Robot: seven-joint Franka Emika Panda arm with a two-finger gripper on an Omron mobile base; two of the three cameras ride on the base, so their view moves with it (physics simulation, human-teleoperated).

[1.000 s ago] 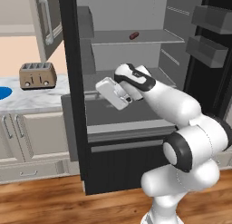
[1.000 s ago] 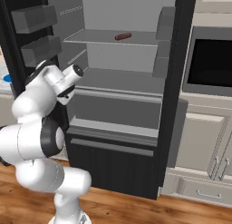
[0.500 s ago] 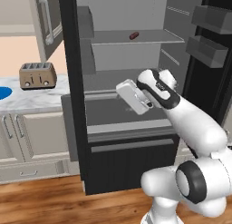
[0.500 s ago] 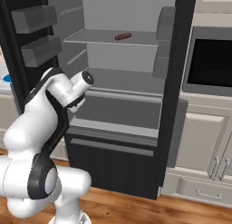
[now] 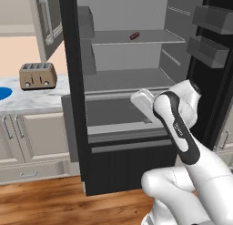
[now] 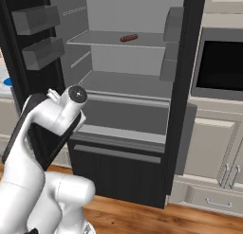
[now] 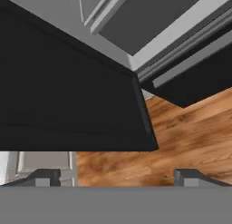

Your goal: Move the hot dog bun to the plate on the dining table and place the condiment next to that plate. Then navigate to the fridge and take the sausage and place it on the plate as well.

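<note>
Marble-topped tabletop along the wall sits at the far left, carrying a toaster and the edge of a blue plate, with pale cabinet fronts below. Next comes the fridge, black outside and pale grey within, both doors swung wide. On its upper shelf lies the sausage, a small dark reddish cylinder alone near the middle, well above where my arm is. My gripper hangs empty in front of the lower part of the fridge, its fingers apart with nothing between them; it looks down past a black door edge at the wooden floor.

I judge that I have reached the fridge and it is open, so what is left is to lift the gripper to that shelf, take the sausage and carry it to the plate. The bun, condiment and dining table are out of these views, so I cannot tell how those steps stand. At the right stand a black built-in oven and more pale cabinets.
</note>
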